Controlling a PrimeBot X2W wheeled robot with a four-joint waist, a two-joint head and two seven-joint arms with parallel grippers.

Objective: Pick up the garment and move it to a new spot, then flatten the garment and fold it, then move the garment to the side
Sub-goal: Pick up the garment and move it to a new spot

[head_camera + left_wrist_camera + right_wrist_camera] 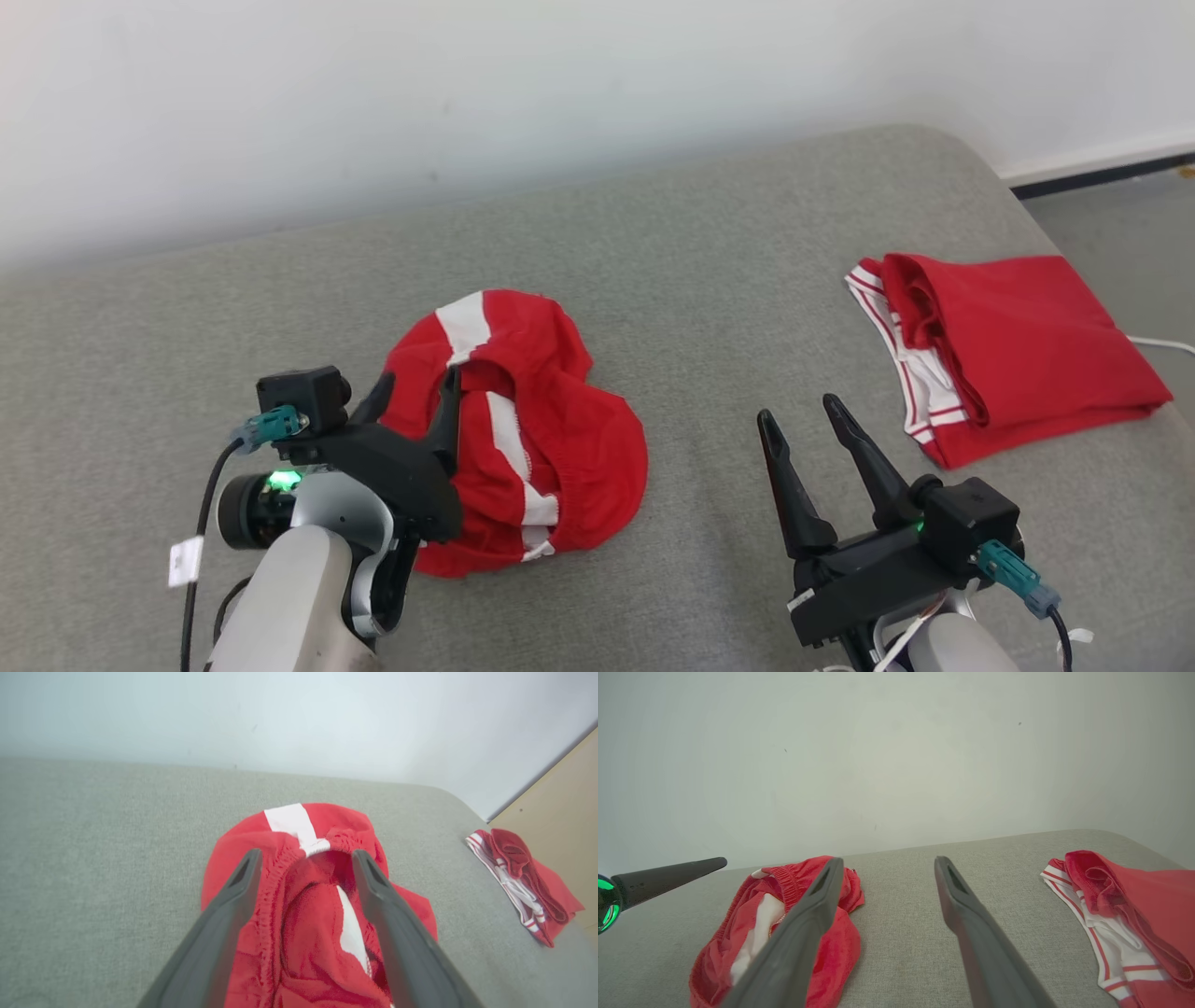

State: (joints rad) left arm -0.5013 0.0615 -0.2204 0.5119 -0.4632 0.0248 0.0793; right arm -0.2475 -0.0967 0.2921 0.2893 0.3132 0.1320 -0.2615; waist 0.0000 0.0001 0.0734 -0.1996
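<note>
Left end effector [415, 403] spread wide over crumpled red-white garment [560, 439], mid grey cushion [709, 280] | right end effector [798, 415] wide too, holding nothing, between both piles | folded red clothing [1027, 355] far right

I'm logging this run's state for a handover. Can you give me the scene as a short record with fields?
surface: grey cushion, white wall behind
garment in work: crumpled red shorts with white stripes, centre, not yet flattened
other garment: folded red garment, at the right, apart from the shorts
left gripper: open, in the air above the left part of the shorts
right gripper: open, over bare cushion between the two garments
</note>
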